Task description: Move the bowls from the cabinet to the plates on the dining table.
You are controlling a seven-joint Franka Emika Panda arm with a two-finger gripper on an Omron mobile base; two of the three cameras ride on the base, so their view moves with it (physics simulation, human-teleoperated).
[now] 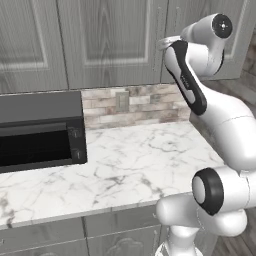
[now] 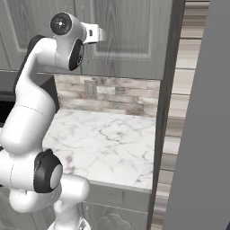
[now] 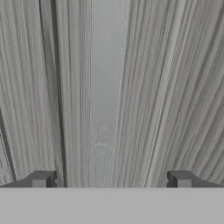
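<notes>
Raised high, near the top of both base views, with the white arm [image 1: 220,120] folded up from the lower right of the left base view and the lower left of the right base view; aimed squarely at the closed doors of the grey wood-grain cabinet [image 1: 115,40], which ran across the upper part of both base views. Showed in the hand view the gripper [image 3: 111,179] released, its two dark fingertips [image 3: 41,178] spread wide at the lower left and lower right of the frame, with nothing between them. Faced there a pale vertical bar handle [image 3: 105,87] running down the centre of the frame against the door's wood grain, just beyond the fingertips; could not tell whether touching. Lay below the cabinet, across the middle of the left base view, a white grey-veined marble counter [image 1: 135,165], backed by a strip of brown-grey stone tile backsplash [image 1: 135,105] bearing a small wall outlet [image 1: 122,101]; sat at the middle left of that frame a black microwave [image 1: 40,132], on the counter against the wall. Stood along the right of the right base view a tall dark grey panel [image 2: 202,134], with striped wooden boards [image 2: 179,103] just left of it.
</notes>
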